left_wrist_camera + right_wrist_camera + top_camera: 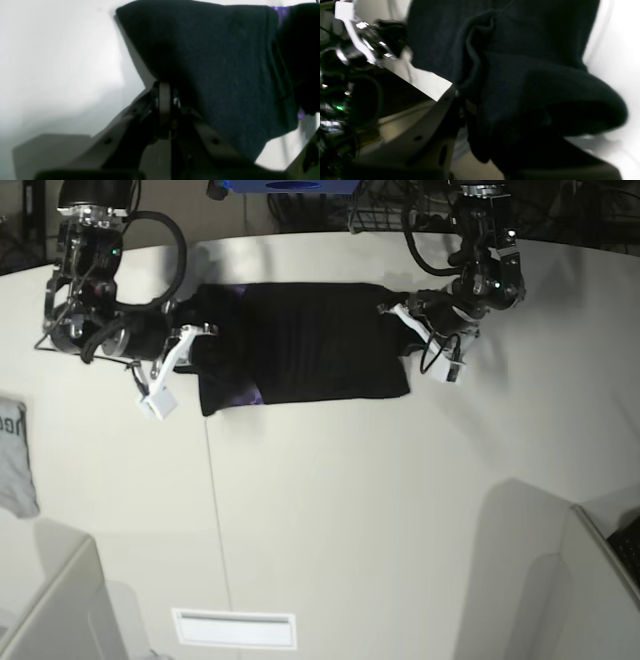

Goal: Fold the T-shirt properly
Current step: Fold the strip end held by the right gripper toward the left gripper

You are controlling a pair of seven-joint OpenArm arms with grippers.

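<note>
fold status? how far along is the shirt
Partly done: the T-shirt already lies as a compact black rectangle on the table, with a purple sliver showing at its lower edge. In hand: the left gripper and right gripper each pinch an end. Left: at least another fold, then release.

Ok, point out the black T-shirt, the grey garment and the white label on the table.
T-shirt (320, 340), base view, middle of the folded black cloth.
Grey garment (14, 455), base view, its body at the left edge.
White label (234, 629), base view, centre of the rectangle near the bottom.
</note>
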